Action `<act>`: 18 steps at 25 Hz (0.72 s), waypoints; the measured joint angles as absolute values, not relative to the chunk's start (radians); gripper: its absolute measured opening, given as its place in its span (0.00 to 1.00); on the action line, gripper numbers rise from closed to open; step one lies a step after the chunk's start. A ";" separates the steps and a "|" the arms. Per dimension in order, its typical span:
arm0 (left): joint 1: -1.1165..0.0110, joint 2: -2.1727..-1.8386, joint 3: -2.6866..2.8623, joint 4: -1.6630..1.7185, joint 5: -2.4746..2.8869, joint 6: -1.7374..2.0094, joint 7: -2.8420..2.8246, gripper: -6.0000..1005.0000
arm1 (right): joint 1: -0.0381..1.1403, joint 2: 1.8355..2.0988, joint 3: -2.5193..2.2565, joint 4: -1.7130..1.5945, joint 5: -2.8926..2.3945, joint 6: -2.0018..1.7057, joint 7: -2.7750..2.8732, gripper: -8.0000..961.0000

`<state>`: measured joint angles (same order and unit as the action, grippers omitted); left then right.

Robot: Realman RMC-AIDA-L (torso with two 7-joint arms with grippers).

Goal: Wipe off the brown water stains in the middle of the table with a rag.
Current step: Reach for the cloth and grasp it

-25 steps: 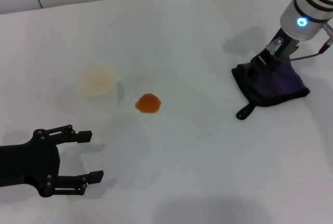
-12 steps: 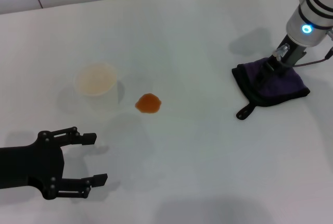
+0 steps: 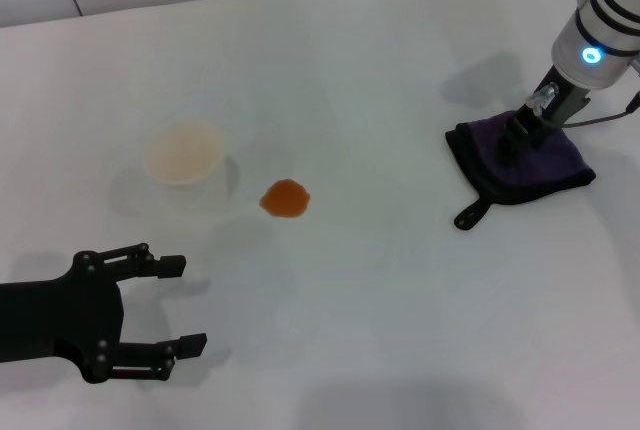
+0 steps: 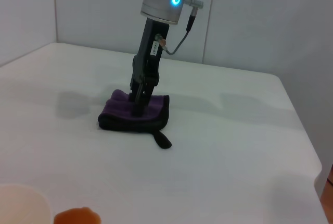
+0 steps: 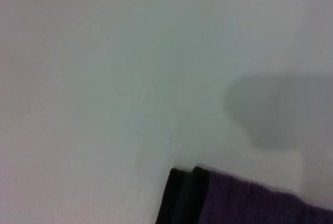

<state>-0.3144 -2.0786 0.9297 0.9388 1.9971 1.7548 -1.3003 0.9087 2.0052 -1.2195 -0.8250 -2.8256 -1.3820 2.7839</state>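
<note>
We see the rag [image 3: 525, 162], a folded dark purple cloth with black edging and a loop tab, lying on the white table [image 3: 400, 300] at our right, where our right pincer [image 3: 518, 137] presses down into it, whether clamped we cannot tell. The stain [image 3: 285, 198], a small orange-brown blob, sits mid-table beside a pale cup [image 3: 184, 153], and our left pincer [image 3: 170, 302] hovers near it with fingers apart.

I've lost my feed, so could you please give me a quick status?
Right gripper down on the rag. Left gripper open, idle near table edge. Stain unwiped; cup beside it.
</note>
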 joint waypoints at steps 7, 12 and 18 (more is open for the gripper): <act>-0.314 -2.079 0.930 0.939 1.997 1.749 -1.299 0.86 | 0.932 2.006 -1.225 -0.768 -2.827 -1.363 2.779 0.41; -0.314 -2.079 0.930 0.939 1.997 1.749 -1.299 0.86 | 0.940 2.009 -1.228 -0.760 -2.833 -1.355 2.777 0.29; -0.314 -2.079 0.930 0.939 1.997 1.749 -1.299 0.86 | 0.942 2.009 -1.232 -0.762 -2.834 -1.356 2.767 0.17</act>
<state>-0.3144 -2.0786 0.9295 0.9388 1.9971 1.7487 -1.2991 0.9423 2.0093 -1.2316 -0.7617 -2.8343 -1.3564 2.7675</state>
